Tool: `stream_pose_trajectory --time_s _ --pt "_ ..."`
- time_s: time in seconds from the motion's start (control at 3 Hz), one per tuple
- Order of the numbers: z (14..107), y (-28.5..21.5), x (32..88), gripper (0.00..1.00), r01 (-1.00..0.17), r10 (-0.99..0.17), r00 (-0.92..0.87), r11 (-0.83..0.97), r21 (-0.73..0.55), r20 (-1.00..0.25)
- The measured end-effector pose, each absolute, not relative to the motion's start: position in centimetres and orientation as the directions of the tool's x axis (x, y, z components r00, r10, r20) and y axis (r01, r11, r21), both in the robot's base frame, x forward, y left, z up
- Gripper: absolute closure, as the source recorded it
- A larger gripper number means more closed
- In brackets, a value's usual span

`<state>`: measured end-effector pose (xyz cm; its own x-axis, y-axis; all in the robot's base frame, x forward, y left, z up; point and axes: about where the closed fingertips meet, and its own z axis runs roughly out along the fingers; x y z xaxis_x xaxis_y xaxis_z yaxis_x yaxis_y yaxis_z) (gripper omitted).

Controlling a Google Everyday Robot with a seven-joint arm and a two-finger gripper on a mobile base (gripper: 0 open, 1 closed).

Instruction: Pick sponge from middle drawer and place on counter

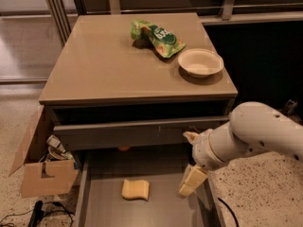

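The yellow sponge (135, 189) lies flat on the floor of the open middle drawer (163, 208), left of its centre. My gripper (191, 160) hangs on the white arm over the drawer's right side, to the right of the sponge and apart from it. Its pale yellow fingers (191, 181) stand apart, open and empty. The tan counter (118, 65) is the cabinet's top, above the drawers.
A white bowl (200, 62) and a green snack bag (157, 37) sit on the counter's back right. A grey drawer front (123, 132) overhangs the open drawer's rear. A cardboard box (41, 171) with clutter stands on the floor at the left.
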<state>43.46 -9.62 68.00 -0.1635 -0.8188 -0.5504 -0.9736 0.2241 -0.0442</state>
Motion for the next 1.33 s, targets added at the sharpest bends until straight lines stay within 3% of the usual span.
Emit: stream_pose_trajectory --time_s 0.67,1.33 --pt "64.3 -8.6 44.1 0.00 -0.976 -0.803 -0.170 0.216 -0.014 -0.572" --pt "58.0 -2.5 45.2 0.00 -0.984 -0.782 -0.173 0.154 0.084 -0.599"
